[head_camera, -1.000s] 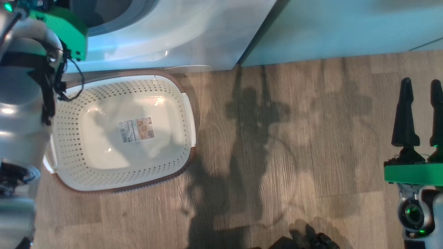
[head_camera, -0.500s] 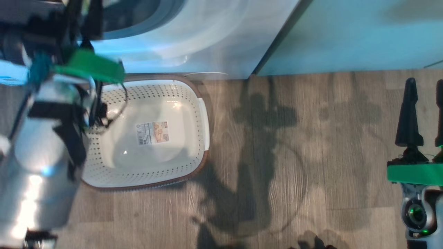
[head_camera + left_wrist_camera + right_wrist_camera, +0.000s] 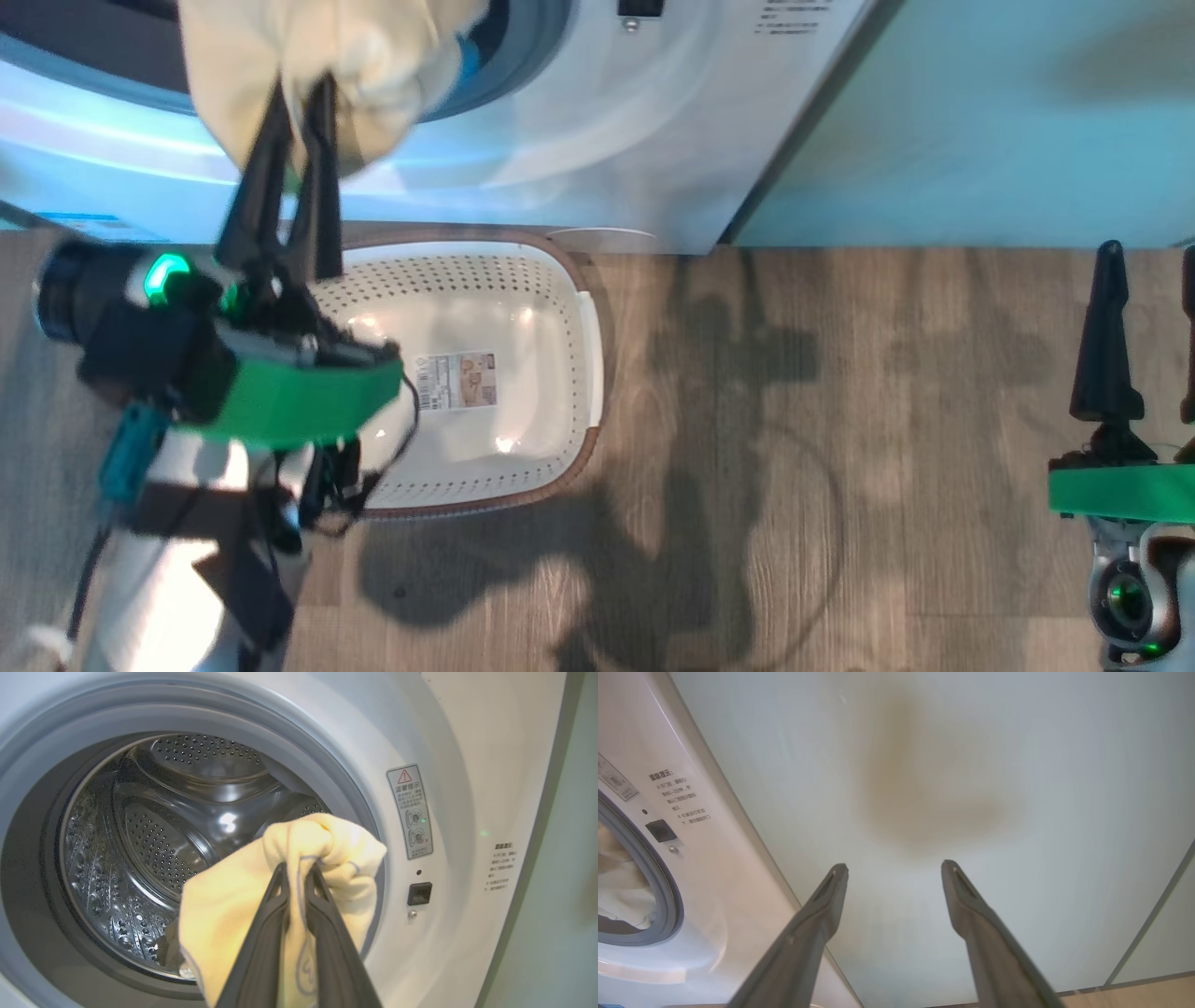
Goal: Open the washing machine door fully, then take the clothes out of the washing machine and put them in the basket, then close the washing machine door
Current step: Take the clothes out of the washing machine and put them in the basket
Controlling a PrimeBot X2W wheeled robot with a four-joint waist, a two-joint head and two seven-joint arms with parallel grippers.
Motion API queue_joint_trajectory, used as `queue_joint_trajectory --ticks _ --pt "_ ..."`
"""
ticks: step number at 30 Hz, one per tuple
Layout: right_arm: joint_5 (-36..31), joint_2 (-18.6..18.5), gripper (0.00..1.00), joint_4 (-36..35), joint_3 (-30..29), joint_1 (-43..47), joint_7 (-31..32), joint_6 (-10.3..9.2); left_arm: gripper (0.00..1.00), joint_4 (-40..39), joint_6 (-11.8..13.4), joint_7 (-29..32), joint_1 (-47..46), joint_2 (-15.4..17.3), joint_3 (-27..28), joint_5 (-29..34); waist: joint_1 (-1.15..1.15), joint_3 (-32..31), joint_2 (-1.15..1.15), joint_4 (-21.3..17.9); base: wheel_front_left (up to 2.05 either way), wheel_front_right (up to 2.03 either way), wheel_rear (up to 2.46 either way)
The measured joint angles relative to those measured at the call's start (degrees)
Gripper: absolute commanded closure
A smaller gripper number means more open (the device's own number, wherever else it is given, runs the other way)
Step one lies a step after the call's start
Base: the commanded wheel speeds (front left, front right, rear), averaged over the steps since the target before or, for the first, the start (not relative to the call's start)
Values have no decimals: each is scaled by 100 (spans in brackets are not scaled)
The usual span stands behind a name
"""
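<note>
My left gripper (image 3: 299, 93) (image 3: 297, 870) is shut on the clothes (image 3: 308, 56) (image 3: 224, 905), a pale yellow garment with thin blue line prints. It holds them bunched just outside the round opening of the white washing machine (image 3: 607, 140) (image 3: 448, 742). The steel drum (image 3: 154, 840) lies open behind the cloth. The cream perforated basket (image 3: 467, 280) stands empty on the floor below the opening, partly covered by my left wrist. My right gripper (image 3: 1150, 257) (image 3: 894, 865) is open and holds nothing, far to the right. The washing machine door is out of view.
A pale green cabinet panel (image 3: 980, 121) (image 3: 971, 788) stands right of the washer. Wood-look floor (image 3: 794, 420) stretches between the basket and my right gripper. A warning sticker (image 3: 410, 812) and a small black latch (image 3: 419, 893) sit right of the opening.
The head camera has tilted up and shifted. My left arm has drawn back out of the drum, and its gripper now shows with the pale yellow cloth in it. The right gripper has stayed put.
</note>
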Motion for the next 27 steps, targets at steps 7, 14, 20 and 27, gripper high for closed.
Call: queue_joint_trajectory --ticks 7,14,20,27 --pt "-23 0 0 -8 -15 -1 0 0 100 -297 -159 0 750 -287 147 -8 0 -59 0 164 0 0 0" --pt "-18 0 0 -11 40 -1 1 0 100 268 -409 -2 1449 -428 130 -66 1 -10 0 142 0 0 0" --pt "83 -1 0 -7 135 -19 1 0 100 1801 -636 1 1496 -428 37 -282 1 49 0 -5 0 0 0" --pt "203 -1 0 -5 143 -24 1 0 100 3248 -765 5 782 -342 -7 -415 1 142 0 -223 0 0 0"
